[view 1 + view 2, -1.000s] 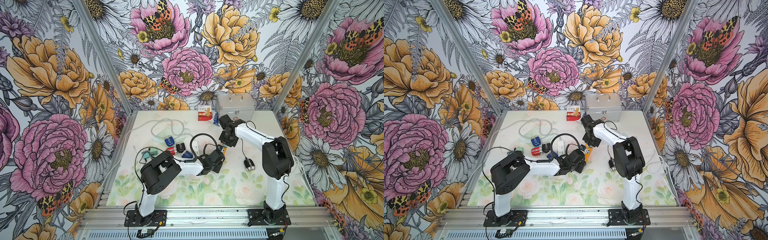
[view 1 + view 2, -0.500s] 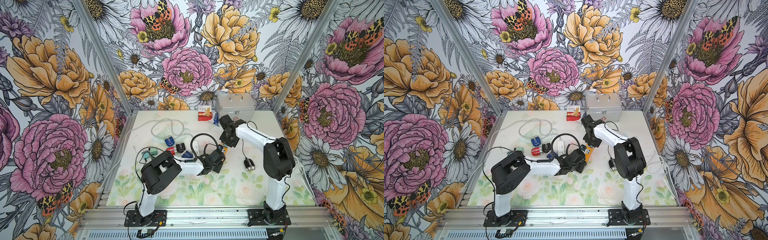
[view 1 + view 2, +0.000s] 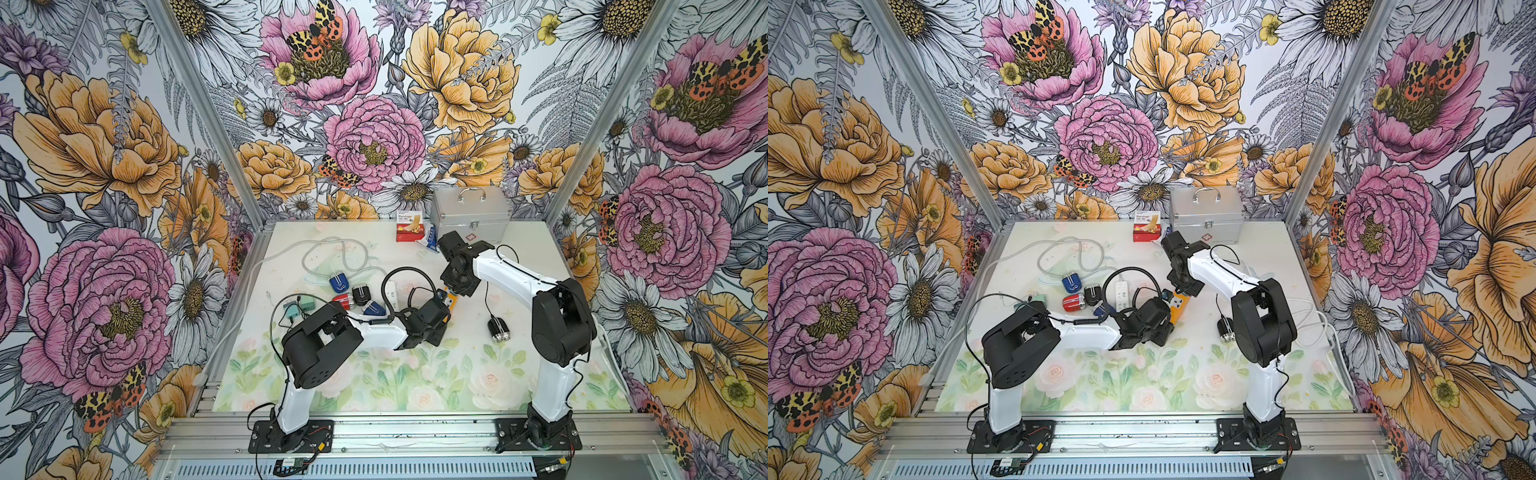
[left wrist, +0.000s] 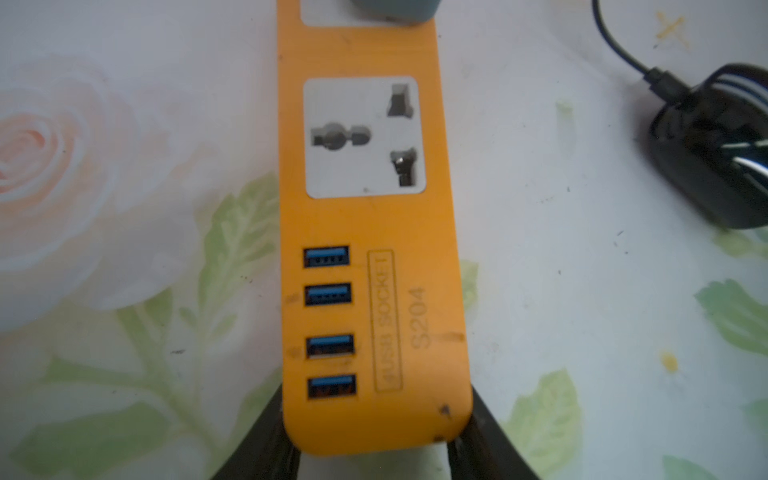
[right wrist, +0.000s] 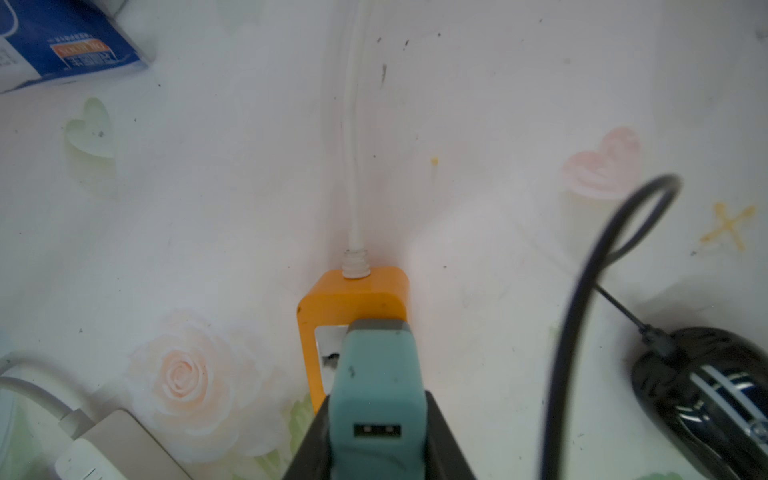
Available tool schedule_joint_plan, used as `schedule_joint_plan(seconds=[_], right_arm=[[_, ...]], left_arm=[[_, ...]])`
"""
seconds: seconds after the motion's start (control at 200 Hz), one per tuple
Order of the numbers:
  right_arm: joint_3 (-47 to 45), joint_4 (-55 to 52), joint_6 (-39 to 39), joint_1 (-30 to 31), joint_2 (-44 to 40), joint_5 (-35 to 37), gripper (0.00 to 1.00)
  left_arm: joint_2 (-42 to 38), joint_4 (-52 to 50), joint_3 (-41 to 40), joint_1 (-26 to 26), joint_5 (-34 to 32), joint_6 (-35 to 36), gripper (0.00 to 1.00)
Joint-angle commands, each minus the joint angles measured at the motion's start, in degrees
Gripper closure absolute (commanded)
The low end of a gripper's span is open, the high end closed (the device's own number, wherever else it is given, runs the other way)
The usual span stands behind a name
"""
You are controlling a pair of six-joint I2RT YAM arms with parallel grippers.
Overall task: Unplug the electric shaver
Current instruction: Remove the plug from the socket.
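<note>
The electric shaver (image 3: 497, 330), black with a thin black cable, lies on the mat right of both grippers; it also shows in the left wrist view (image 4: 715, 153) and the right wrist view (image 5: 706, 390). An orange power strip (image 4: 365, 224) lies between the arms. My left gripper (image 4: 376, 453) is shut on its USB end. A teal adapter (image 5: 378, 386) stands plugged into the strip's far socket, and my right gripper (image 5: 378, 453) is shut on it from both sides. The adapter's USB port facing the camera is empty. Where the shaver's cable ends is hidden behind the right arm.
A white power strip (image 3: 390, 293) and several small coloured devices (image 3: 337, 282) lie left of the orange strip (image 3: 451, 300). A silver case (image 3: 469, 218) and a red box (image 3: 409, 226) stand at the back. A blue packet (image 5: 62, 41) lies near the orange strip's white cord (image 5: 353, 166).
</note>
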Motion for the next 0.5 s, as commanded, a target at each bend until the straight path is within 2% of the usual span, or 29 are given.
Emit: schedule_joint_plan(seconds=[0.0,0.495], right_arm=[[-0.21,-1.75,6.58,1.43,-3.67,2.27,0.99],[-3.39,-1.0,12.38,3.16,-3.36,0.8,1.0]], left_arm=[[2.93,-4.99,0.87,1.64,2.88,-6.31,0.93],[2.0,-3.61,0.08,2.04,2.35,-6.97,0.94]])
